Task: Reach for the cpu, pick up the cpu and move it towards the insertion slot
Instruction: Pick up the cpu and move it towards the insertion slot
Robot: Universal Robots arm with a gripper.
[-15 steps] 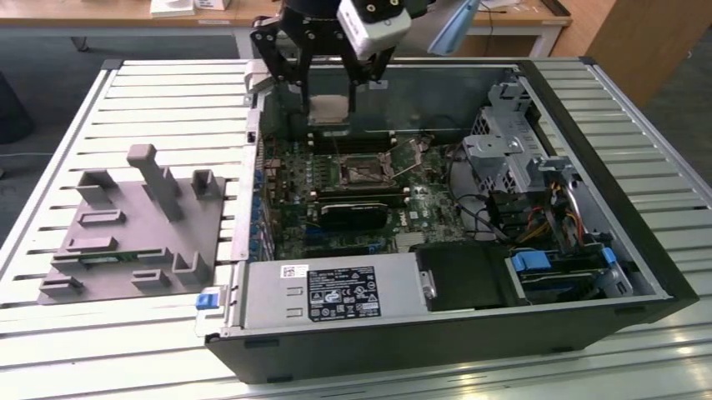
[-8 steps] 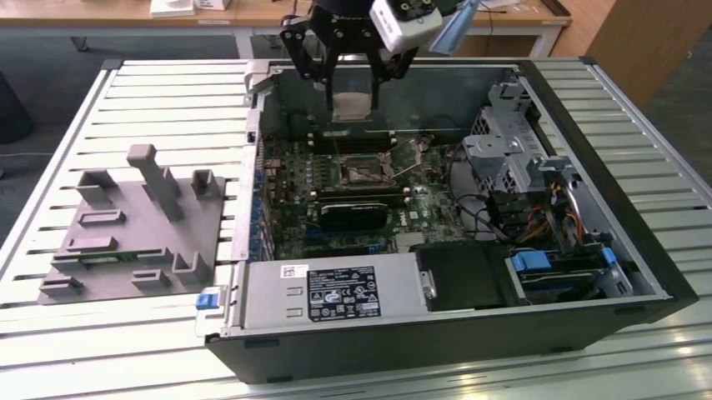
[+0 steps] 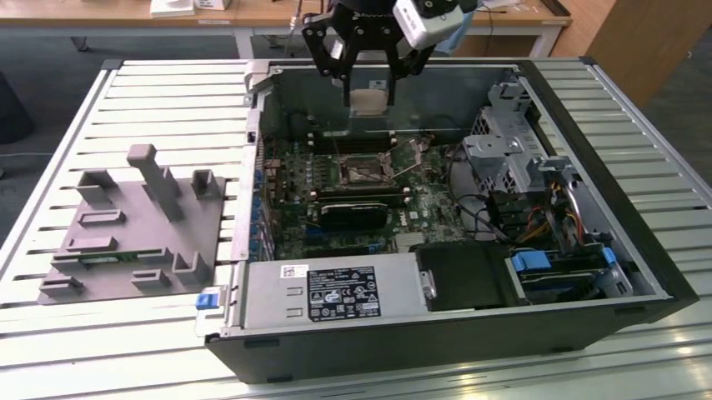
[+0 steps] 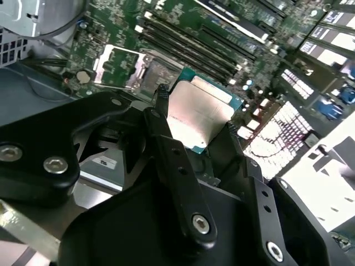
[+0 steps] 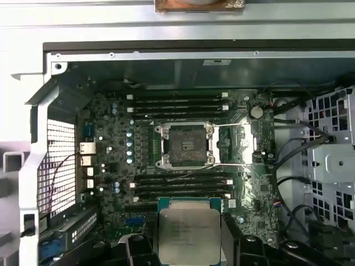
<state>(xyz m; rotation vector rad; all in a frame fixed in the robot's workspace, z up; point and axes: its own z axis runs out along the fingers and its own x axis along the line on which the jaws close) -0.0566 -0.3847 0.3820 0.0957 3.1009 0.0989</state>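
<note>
One hand (image 3: pixel 368 79) clamps cpu (image 3: pixel 368 102) above slatted table (image 3: pixel 167 100).

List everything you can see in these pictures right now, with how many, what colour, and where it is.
cpu: one, silvery top, held in the gripper above the open case.
insertion slot: one, shiny frame with dark centre, on the motherboard, empty.
motherboard: one, green, on the floor of the case.
computer case: one, black and grey, lying open on the table.
power supply: one, grey with a black label, at the case's near edge in the exterior view.
parts holder: one, grey, on the table at the exterior view's left.
table: one, pale slatted metal, under everything.
gripper: one, black, shut on the cpu.
</note>
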